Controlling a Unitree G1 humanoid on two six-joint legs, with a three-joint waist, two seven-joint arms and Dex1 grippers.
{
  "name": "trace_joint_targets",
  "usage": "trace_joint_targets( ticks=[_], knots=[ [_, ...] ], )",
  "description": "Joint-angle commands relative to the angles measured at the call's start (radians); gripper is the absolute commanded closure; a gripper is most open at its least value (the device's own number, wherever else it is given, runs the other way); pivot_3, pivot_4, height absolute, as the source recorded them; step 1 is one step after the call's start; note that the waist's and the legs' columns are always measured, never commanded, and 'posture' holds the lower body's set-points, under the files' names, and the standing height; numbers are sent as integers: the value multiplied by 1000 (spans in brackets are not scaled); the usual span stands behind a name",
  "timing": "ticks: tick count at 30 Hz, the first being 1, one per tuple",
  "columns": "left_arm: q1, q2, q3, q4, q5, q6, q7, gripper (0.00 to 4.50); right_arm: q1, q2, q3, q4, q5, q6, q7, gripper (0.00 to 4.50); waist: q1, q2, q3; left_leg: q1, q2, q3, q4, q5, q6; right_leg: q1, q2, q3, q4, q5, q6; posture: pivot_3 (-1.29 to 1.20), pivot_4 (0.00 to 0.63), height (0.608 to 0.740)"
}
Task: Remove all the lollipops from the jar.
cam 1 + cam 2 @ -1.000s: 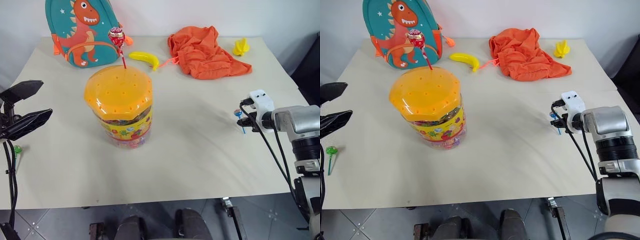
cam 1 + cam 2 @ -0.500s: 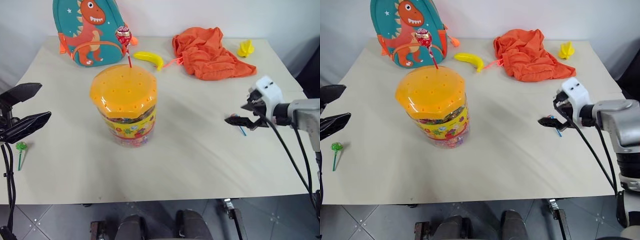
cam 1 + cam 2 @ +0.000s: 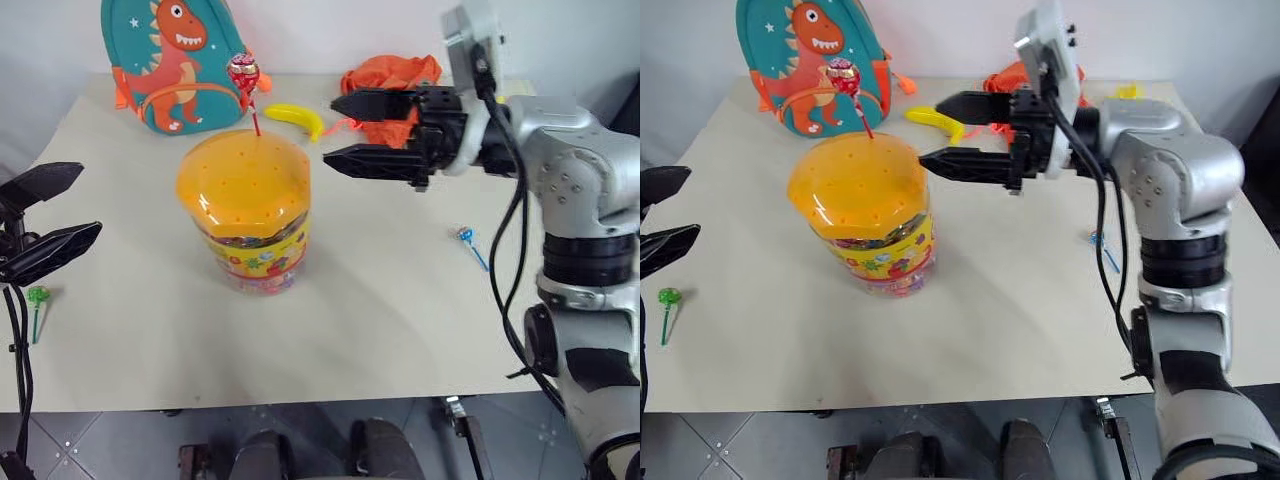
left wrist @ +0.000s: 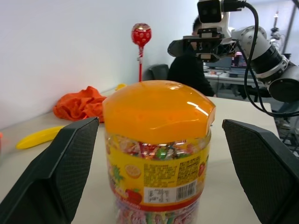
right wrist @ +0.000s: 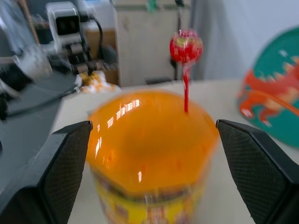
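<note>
**Table inventory: 1 jar, 3 lollipops, 2 grippers, 4 other items**

1 jar (image 3: 247, 215): clear cylinder with a domed orange lid and a yellow-red label, standing upright left of the table's (image 3: 380, 310) centre; sweets are showing through its wall.

3 lollipops, all apart from each other:
- 1 red lollipop (image 3: 242, 73), standing upright with its stick in a hole at the far edge of the lid.
- 1 green lollipop (image 3: 38, 297), lying on the table near its left edge, well apart from the jar.
- 1 blue lollipop (image 3: 466, 237), lying on the table to the right of the jar, well apart from it.

2 grippers:
- 1 left gripper (image 3: 45, 215), hanging at the left edge of the table, above the green lollipop, its 2 black fingers spread wide and holding nothing.
- 1 right gripper (image 3: 345, 130), hanging level above the table just right of the lid and pointing toward the red lollipop, its 2 fingers spread wide with nothing between them.

Other items along the far side of the table:
- 1 teal dinosaur backpack (image 3: 170, 60), standing behind the jar.
- 1 yellow banana (image 3: 293, 117), lying just right of the backpack.
- 1 orange cloth (image 3: 390, 75), crumpled, partly hidden by the right arm.
- 1 small yellow object (image 3: 1127, 92), barely showing past the arm.
</note>
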Motion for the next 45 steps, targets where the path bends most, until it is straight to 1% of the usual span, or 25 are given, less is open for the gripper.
trace_joint_targets(
  ticks=[1, 4, 6, 10, 11, 13, 15, 24, 27, 31, 33, 36, 38, 41, 45],
  knots=[
    [10, -5, 29, -59, -29, -8, 21, 0, -67, 82, 35, 131, -47, -122, 32, 57, -1, 0, 0, 0, 0, 0, 0, 0, 0, 0, 0, 0, 0, 0, 0, 0, 150, 740],
    [35, -16, 49, -96, -43, 0, 38, 0, -120, 166, 57, 269, -92, -206, 40, 57, -4, 0, 0, 0, 0, -1, 0, 0, 0, 0, 0, -1, 1, 0, 0, 0, 150, 740],
    [59, -20, 66, -118, -53, 4, 46, 0, -153, 214, 61, 346, -116, -254, 41, 57, -15, 0, 0, 0, 0, -2, -1, 0, 0, 0, 0, -2, 1, 0, 0, 0, 150, 740],
    [105, -28, 100, -159, -72, 12, 67, 0, -225, 299, 39, 487, -144, -335, 29, 57, -32, 0, 0, 0, 1, -5, -2, 0, 0, 0, 0, -3, 1, 0, 0, 0, 150, 740],
    [114, -30, 107, -169, -78, 14, 73, 0, -238, 312, 33, 507, -146, -346, 30, 232, -35, 0, 0, 0, 1, -8, -2, 0, 0, 0, 0, -3, 1, 0, 0, 0, 150, 740],
    [128, -32, 115, -181, -84, 15, 82, 0, -257, 333, 14, 522, -132, -351, 42, 705, -41, 0, 0, 0, 0, -12, -3, 0, 0, 0, 0, -3, 2, 0, 0, 0, 150, 740],
    [142, -35, 124, -192, -90, 17, 89, 0, -264, 343, 1, 516, -122, -354, 60, 1297, -43, 1, 0, 0, 0, -14, -3, 0, 0, 0, 0, -3, 2, 0, 0, 0, 150, 740],
    [134, -29, 104, -182, -95, 7, 98, 0, -305, 345, -33, 532, -137, -377, 43, 4485, -52, 1, 0, 0, -1, -19, -4, 0, 0, 2, 0, -3, 2, 0, 0, 0, 150, 740],
    [113, -22, 85, -163, -85, 1, 96, 0, -341, 340, -53, 550, -143, -399, 24, 4485, -54, 1, 0, 0, -1, -19, -5, 0, 0, 2, 1, -3, 2, 0, 0, 0, 150, 740],
    [74, -16, 48, -131, -73, -2, 87, 0, -430, 301, -105, 623, -161, -471, -34, 4485, -54, 1, 1, 0, -1, -19, -6, 0, 0, 1, 1, -3, 2, 0, 0, 0, 150, 740],
    [57, -12, 33, -118, -70, -2, 80, 0, -464, 272, -128, 660, -172, -495, -60, 4485, -53, 1, 1, 0, -1, -20, -6, 0, 0, 2, 1, -3, 3, 0, 0, 0, 150, 740],
    [41, -4, 23, -102, -74, 4, 68, 0, -483, 192, -132, 689, -214, -478, -107, 4485, -50, 1, 0, 0, -2, -22, -6, 0, 0, 3, 1, -2, 3, 0, 0, 0, 150, 740],
    [39, 2, 19, -97, -75, 13, 63, 0, -470, 137, -114, 698, -258, -451, -134, 4485, -49, 1, 0, 0, -2, -24, -5, 0, 0, 4, 1, -2, 3, 0, 0, 0, 150, 740],
    [47, 14, 17, -97, -81, 34, 52, 0, -401, 19, -43, 674, -347, -338, -130, 4485, -50, 1, 0, 0, -2, -25, -6, 0, 0, 5, 1, -2, 2, 0, 0, 0, 150, 740],
    [65, 23, 28, -104, -88, 54, 45, 0, -312, -91, 17, 634, -435, -240, -153, 4485, -49, 1, 1, 0, -2, -24, -7, 0, 0, 5, 0, -2, 1, 0, 0, 0, 150, 740]
  ],
)
